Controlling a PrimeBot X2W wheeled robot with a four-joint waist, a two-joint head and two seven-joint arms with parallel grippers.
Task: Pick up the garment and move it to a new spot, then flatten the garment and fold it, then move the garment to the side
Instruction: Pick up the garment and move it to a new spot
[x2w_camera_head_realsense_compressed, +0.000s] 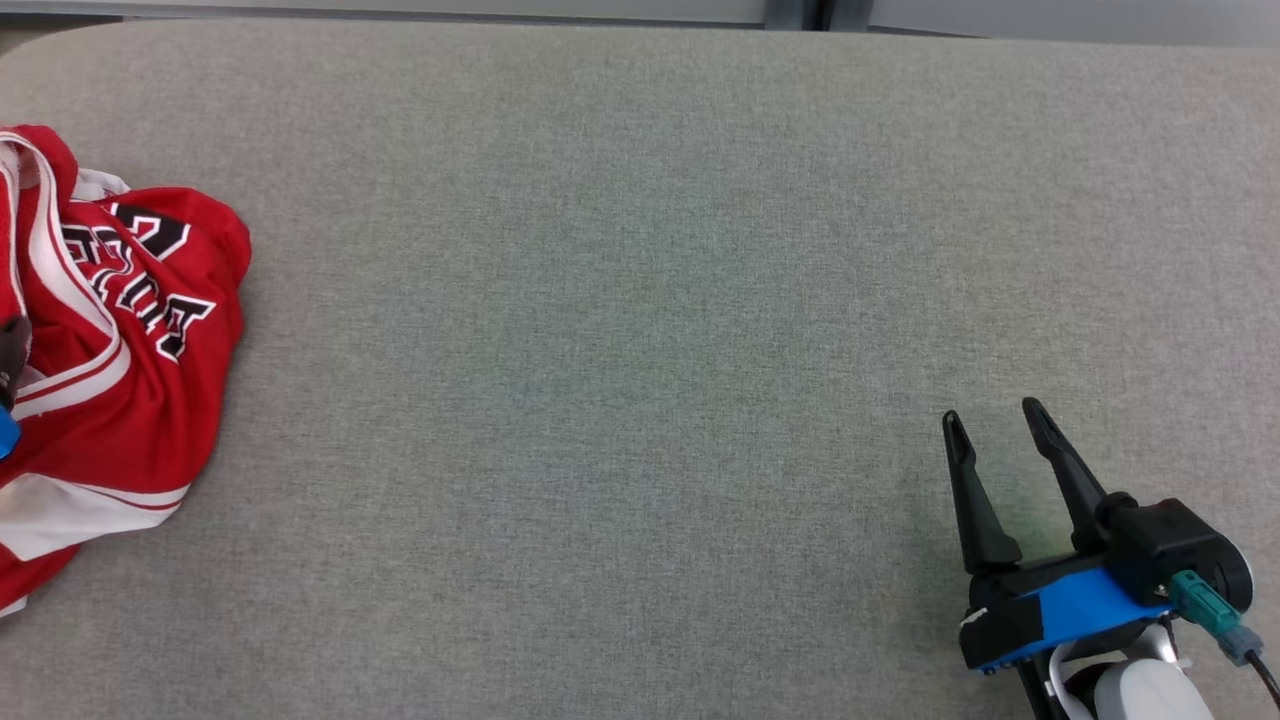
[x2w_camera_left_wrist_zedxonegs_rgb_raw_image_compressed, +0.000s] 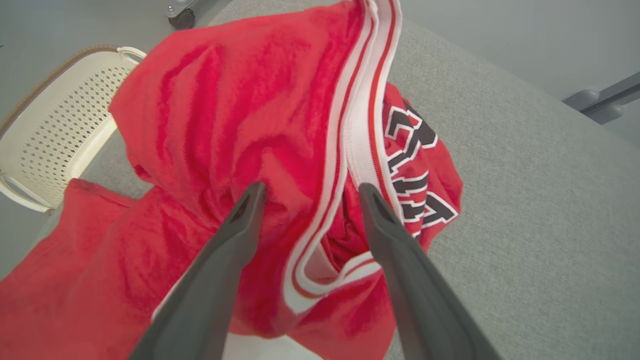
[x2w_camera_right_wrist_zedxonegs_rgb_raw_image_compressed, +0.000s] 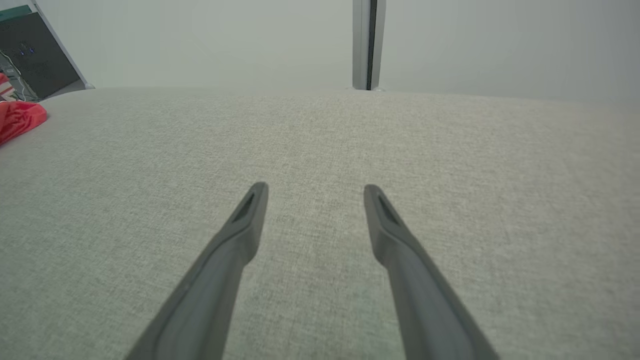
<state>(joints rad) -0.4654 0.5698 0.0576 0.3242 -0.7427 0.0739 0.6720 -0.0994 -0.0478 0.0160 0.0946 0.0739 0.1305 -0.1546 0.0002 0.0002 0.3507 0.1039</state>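
Left gripper (x2w_camera_left_wrist_zedxonegs_rgb_raw_image_compressed: 310, 192) wide open, my fingertips (x2w_camera_left_wrist_zedxonegs_rgb_raw_image_compressed: 251, 197) right at the crumpled red jersey (x2w_camera_left_wrist_zedxonegs_rgb_raw_image_compressed: 225, 110), white trim (x2w_camera_left_wrist_zedxonegs_rgb_raw_image_compressed: 357, 150) between them. Right gripper (x2w_camera_head_realsense_compressed: 996, 415) open too, above the grey tabletop (x2w_camera_head_realsense_compressed: 640, 350), jersey well off to its left.

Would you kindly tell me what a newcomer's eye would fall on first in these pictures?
A crumpled red jersey with white trim and black lettering lies at the left edge of the grey table. The left gripper stands open at its folds; the right gripper hovers open above bare cloth at the lower right.
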